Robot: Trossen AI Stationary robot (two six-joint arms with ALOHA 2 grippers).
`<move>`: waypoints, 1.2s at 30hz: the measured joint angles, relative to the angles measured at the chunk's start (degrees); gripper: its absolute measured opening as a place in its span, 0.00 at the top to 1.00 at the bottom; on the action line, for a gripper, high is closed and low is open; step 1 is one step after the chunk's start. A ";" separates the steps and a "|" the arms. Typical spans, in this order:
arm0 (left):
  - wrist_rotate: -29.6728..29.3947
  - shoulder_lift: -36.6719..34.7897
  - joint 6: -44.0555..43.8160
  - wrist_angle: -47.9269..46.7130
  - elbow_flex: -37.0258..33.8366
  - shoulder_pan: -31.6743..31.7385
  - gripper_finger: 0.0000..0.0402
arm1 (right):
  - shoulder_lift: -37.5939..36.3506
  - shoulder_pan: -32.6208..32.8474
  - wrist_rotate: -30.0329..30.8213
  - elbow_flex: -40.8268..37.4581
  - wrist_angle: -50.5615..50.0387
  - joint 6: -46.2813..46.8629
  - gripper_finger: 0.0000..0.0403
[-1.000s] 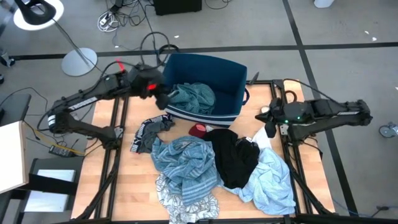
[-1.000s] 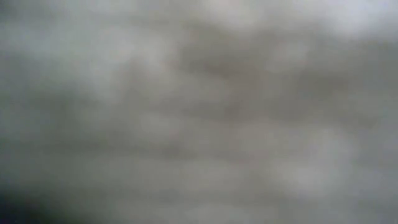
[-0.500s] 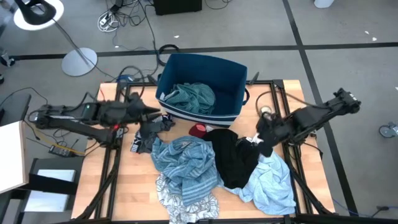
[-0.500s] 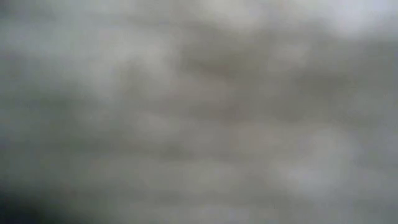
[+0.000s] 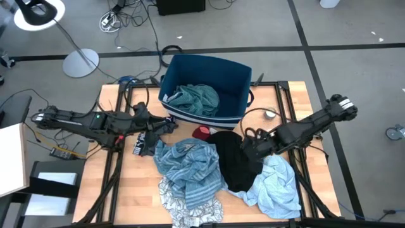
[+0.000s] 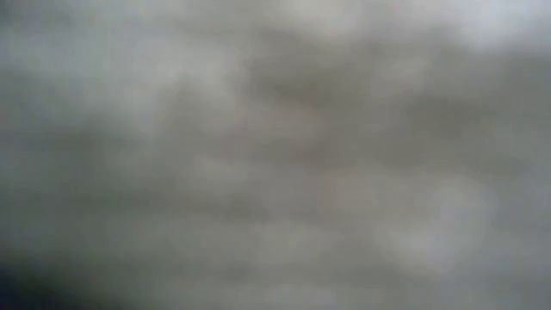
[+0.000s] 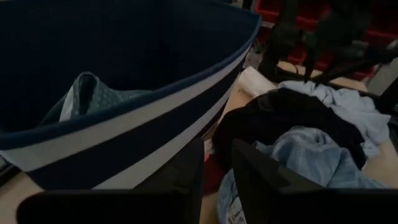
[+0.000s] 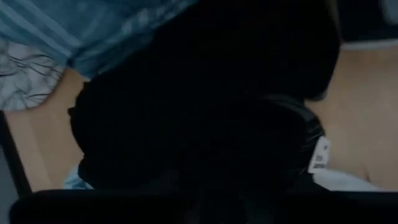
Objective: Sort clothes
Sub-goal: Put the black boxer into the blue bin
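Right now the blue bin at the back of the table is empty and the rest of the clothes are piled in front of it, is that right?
Not quite. The blue bin is not empty: a teal garment already lies inside it, as the high view shows. The rest holds: the other clothes, such as the black garment, are piled on the table in front of it.

Low view: all grey blur, nothing readable. Right pincer (image 5: 248,147) sits over black garment (image 5: 237,158), fingers lost dark-on-dark; right wrist view too dark to show them. Leaf-print garment (image 5: 190,206) cut off at near edge. Teal garment (image 7: 87,93) partly hidden behind bin (image 7: 155,124) wall.
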 joint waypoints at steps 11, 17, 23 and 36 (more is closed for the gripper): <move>0.70 0.07 0.02 1.18 -0.45 0.00 0.78 | 11.05 0.61 -3.71 0.00 8.17 -3.05 0.63; 2.45 0.09 -0.02 1.18 -0.45 0.00 0.78 | 16.21 0.61 -4.00 0.00 8.62 -6.52 0.66; 3.41 0.11 -0.61 1.17 -0.45 0.00 0.78 | 15.31 0.61 -3.61 2.18 5.29 -9.43 0.96; 3.34 2.11 -0.92 1.58 -0.43 0.00 0.78 | 8.56 2.39 15.06 31.35 -22.31 -8.88 1.00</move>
